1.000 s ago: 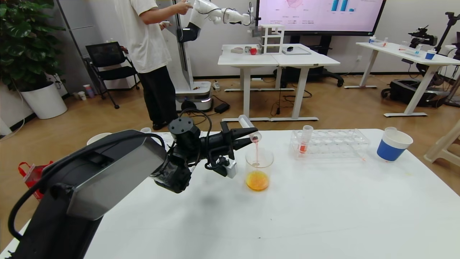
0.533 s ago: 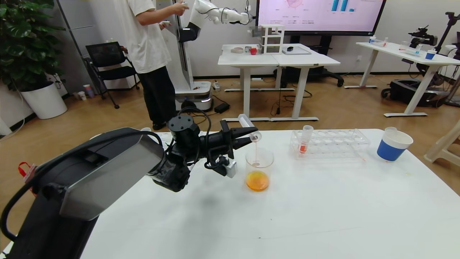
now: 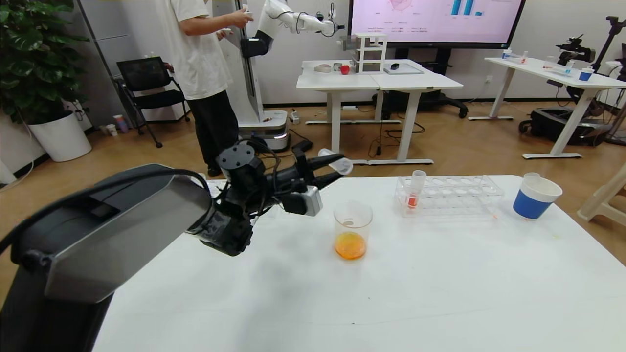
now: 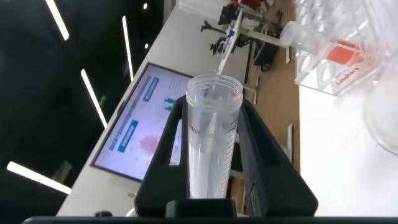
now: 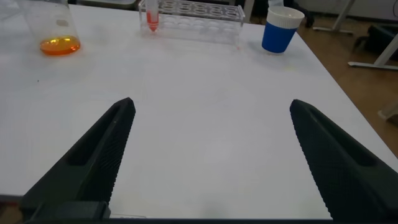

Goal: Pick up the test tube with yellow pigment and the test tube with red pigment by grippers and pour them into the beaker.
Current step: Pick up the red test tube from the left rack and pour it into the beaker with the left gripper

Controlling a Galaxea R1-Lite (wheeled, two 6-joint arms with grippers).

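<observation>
1. The left gripper (image 3: 328, 168) is raised over the far left part of the white table (image 3: 391, 293), its fingers clamped narrow on an emptied clear test tube (image 3: 336, 163). The tube lies nearly level, its open mouth pointing away from the wrist; the left wrist view shows no liquid in it (image 4: 212, 134).
2. The beaker (image 3: 352, 231) stands on the table below this gripper and a little toward the right, apart from the tube. Orange liquid sits in its bottom.
3. Farther right of the gripper, beyond the beaker, a clear tube rack (image 3: 450, 194) holds the test tube with red pigment (image 3: 415, 191) upright in its left end, red-orange liquid in the lower part.
4. A blue-and-white paper cup (image 3: 535, 196) stands past the rack's right end, well apart from the left gripper.
5. The right gripper (image 5: 211, 155) does not appear in the head view. Its own wrist view shows the fingers spread wide, holding nothing, above bare table, with beaker (image 5: 56, 28), rack (image 5: 196, 12) and cup (image 5: 281, 28) all far ahead of it.
</observation>
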